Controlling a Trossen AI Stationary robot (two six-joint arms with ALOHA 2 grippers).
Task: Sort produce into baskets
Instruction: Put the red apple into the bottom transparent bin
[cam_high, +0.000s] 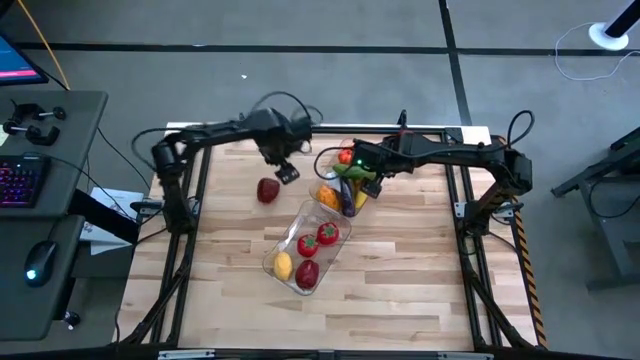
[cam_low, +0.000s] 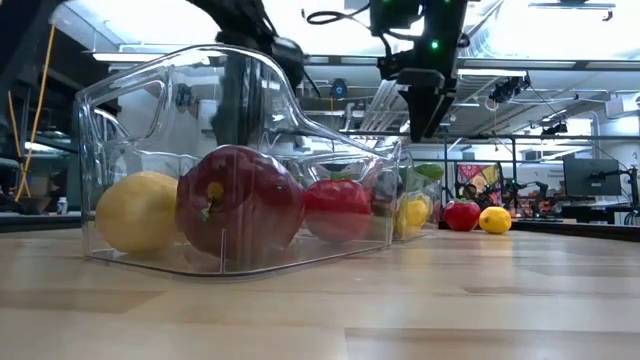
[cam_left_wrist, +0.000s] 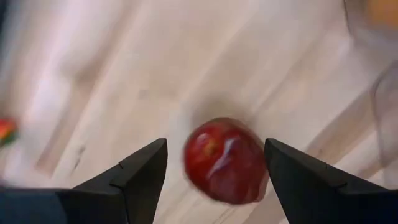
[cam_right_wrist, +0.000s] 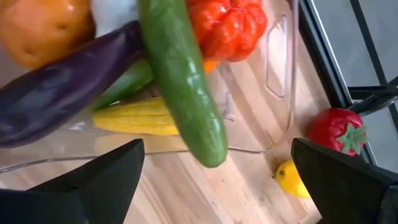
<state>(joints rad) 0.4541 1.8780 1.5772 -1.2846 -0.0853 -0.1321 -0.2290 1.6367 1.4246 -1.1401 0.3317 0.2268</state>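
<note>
A red apple (cam_high: 268, 190) is held above the bare wood left of the two clear baskets. My left gripper (cam_high: 285, 172) grips it; in the left wrist view the apple (cam_left_wrist: 224, 162) shows between the fingers of that gripper (cam_left_wrist: 214, 146). My right gripper (cam_high: 367, 183) is open above the far basket (cam_high: 322, 183). In the right wrist view its fingers stand wide on either side of a green cucumber (cam_right_wrist: 183, 81), which lies on an eggplant (cam_right_wrist: 56, 93) in the far basket (cam_right_wrist: 280, 74), its end over the rim.
The near basket (cam_high: 300, 283) holds a lemon (cam_low: 138, 210), an apple (cam_low: 240, 205) and tomatoes (cam_high: 318, 238). The far basket also holds an orange pumpkin (cam_right_wrist: 227, 25) and a yellow piece (cam_right_wrist: 137, 118). A tomato (cam_right_wrist: 339, 130) and a lemon (cam_right_wrist: 295, 177) lie outside it.
</note>
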